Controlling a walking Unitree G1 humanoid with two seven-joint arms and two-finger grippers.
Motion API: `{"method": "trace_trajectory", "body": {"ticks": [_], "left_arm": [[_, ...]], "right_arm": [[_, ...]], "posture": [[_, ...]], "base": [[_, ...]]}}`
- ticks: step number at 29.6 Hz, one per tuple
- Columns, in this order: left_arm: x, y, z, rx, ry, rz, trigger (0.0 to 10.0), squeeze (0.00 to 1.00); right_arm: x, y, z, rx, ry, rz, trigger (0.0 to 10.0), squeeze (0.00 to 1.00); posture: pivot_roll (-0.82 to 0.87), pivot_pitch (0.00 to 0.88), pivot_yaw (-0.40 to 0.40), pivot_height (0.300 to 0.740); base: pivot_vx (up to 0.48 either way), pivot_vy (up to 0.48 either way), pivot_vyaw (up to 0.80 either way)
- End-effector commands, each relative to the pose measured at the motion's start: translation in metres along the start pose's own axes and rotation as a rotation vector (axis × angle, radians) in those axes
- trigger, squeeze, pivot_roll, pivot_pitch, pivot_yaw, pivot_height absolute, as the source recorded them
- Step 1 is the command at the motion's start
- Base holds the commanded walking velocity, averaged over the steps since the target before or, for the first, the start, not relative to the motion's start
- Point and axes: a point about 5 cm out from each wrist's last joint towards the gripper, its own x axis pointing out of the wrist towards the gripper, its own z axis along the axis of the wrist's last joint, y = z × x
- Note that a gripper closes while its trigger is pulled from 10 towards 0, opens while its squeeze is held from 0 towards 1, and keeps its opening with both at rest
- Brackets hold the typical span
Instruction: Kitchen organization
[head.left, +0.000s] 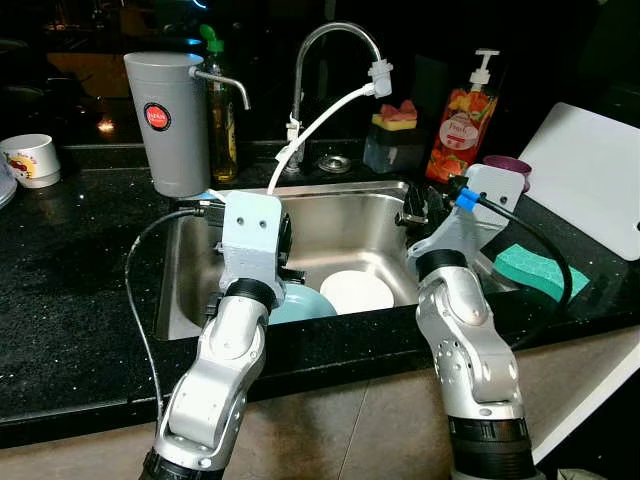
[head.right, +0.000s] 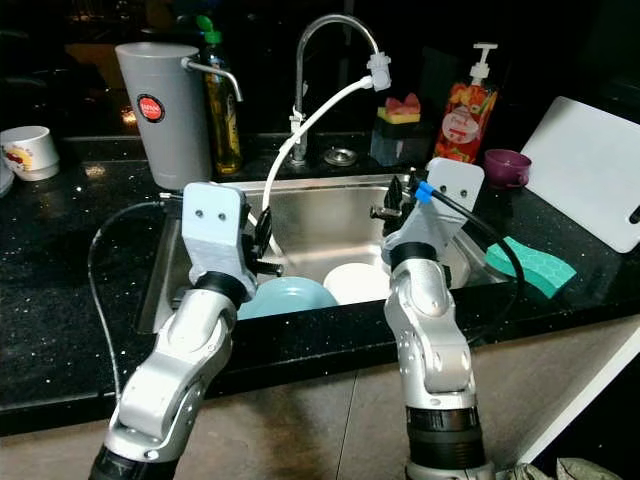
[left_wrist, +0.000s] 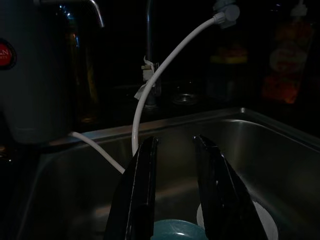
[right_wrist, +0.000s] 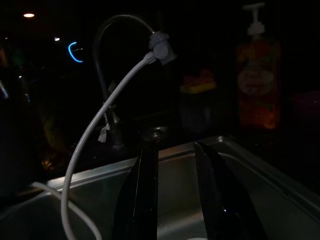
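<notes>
1. In the stainless steel sink (head.left: 190, 290) lie a pale blue bowl (head.right: 290, 297) and a round white plate (head.left: 357, 291), neither yet lifted.
2. The left gripper (left_wrist: 175, 200) hangs parted and empty well above the bowl.
3. The right gripper (right_wrist: 175, 200), likewise parted and empty, hovers over the basin's right side.
4. The tidying looks barely begun.

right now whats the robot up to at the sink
Both arms reach over the steel sink. The left gripper hovers open above a light blue bowl, and the right gripper hovers open near a white plate beside that bowl. Neither holds anything yet. A green sponge lies on the counter to the right.
</notes>
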Motion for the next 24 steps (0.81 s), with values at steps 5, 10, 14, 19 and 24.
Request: {"method": "trace_trajectory", "body": {"ticks": [5,10,14,19,24], "left_arm": [[-0.0018,0.0016,-0.0025,0.013,0.005,0.007,10.0,0.0],[-0.0027,0.0029,-0.0037,0.013,0.01,0.016,10.0,0.0],[-0.0031,0.0001,-0.0043,0.014,0.007,0.009,10.0,0.0],[-0.001,0.0002,-0.0035,0.018,-0.002,0.001,10.0,0.0],[-0.0009,0.0013,-0.004,0.026,-0.007,-0.005,10.0,0.0]], "right_arm": [[-0.0056,-0.0016,-0.0028,0.003,0.018,-0.008,10.0,0.0],[-0.0092,-0.0038,-0.0059,0.004,0.033,-0.014,10.0,0.0],[-0.0098,-0.0043,-0.0049,0.001,0.033,-0.013,10.0,0.0],[-0.0082,-0.0072,0.0008,-0.003,0.01,-0.023,10.0,0.0],[-0.0096,-0.0096,0.0026,-0.007,0.002,-0.034,10.0,0.0]], "posture": [[0.12,0.089,-0.075,0.74],[0.12,0.089,-0.079,0.74],[0.12,0.074,-0.081,0.74],[0.11,0.055,-0.069,0.74],[0.11,0.046,-0.068,0.74]], "base": [[0.0,0.0,0.0],[0.0,0.0,0.0],[0.0,0.0,0.0],[0.0,0.0,0.0],[0.0,0.0,0.0]]}}
